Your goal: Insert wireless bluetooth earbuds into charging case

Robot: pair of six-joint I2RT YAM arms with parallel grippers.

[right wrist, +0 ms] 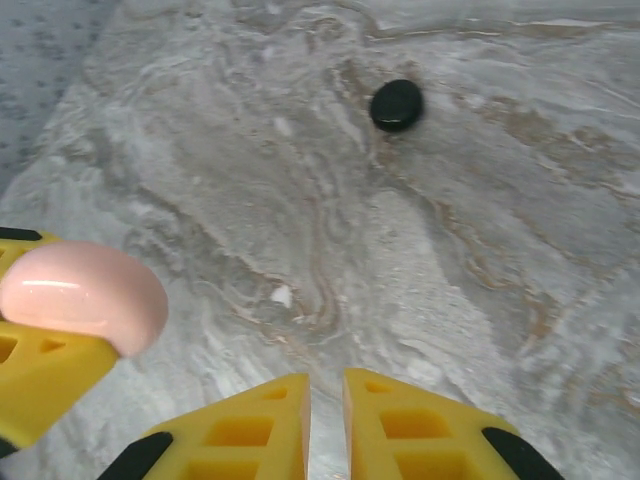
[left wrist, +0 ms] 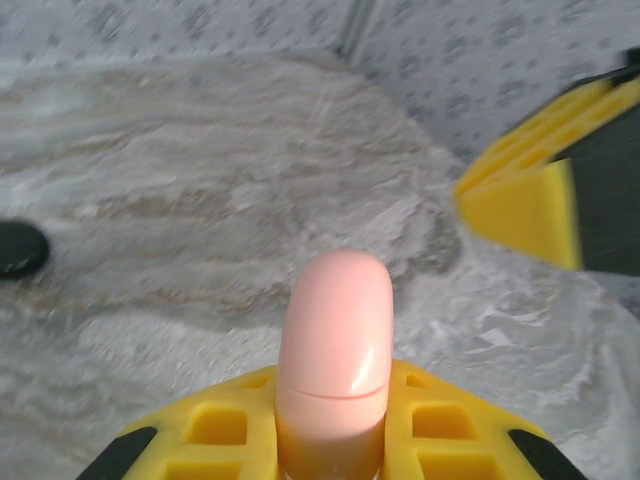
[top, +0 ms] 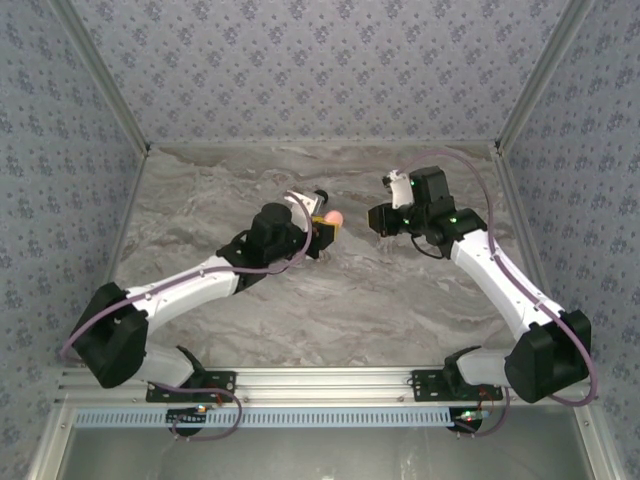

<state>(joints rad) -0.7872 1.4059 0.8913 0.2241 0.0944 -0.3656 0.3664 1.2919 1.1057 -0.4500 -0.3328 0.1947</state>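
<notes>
Closest in, seen from above, an aluminium rail runs along the near edge; the black bases bolted to it are partly covered by the white links of the left arm and the right arm. In the left wrist view the left pincer is cropped by the bottom edge, so only the tips of its ribbed yellow plastic fingers show. They are clamped on the pink charging case, a smooth, glossy capsule with a rounded top and a thin seam across it, its lid closed and its lower end hidden between the fingers. Near the case but apart from it sits the right pincer: two yellow wedge-shaped fingers pressed almost together, with only a thin slit between them and nothing in it. In the left wrist view one of these wedges is blurred and cut off at the right edge. Farther off than the case and well apart from it, a black puck lies flat on the surface. It is round, shiny and low-domed, and soft-focused at the left edge of the left wrist view. The surface is a grey-and-beige marbled sheet with wavy veins and a few pale flecks. Behind and to both sides stand walls in a blue-grey print of small floral sprigs, meeting at pale metal corner posts.
</notes>
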